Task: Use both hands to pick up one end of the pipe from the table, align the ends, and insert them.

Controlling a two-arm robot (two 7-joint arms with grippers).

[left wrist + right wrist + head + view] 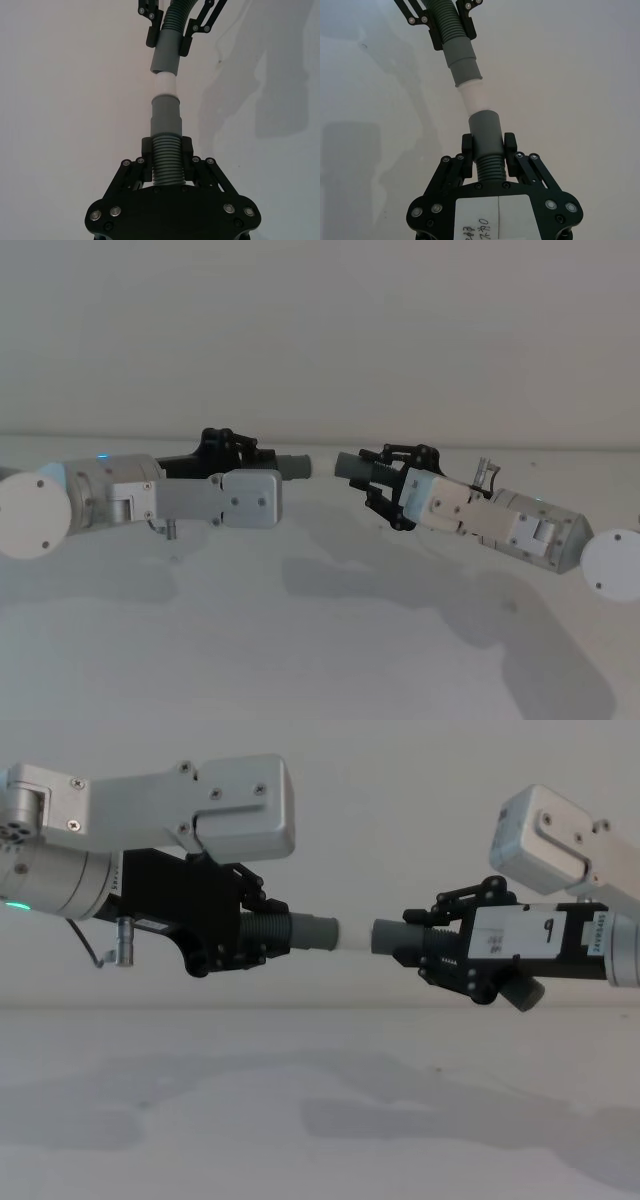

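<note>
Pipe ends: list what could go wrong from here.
1. In the right wrist view the left piece slants off the line of the right piece; pushing now may jam the white plug at the socket rim.
2. The left gripper clamps ribbed hose, which may flex or slip under push.

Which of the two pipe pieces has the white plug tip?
The piece held by the left hand: its grey collar ends in a whitish plug. The right hand holds the plain grey socket.
</note>
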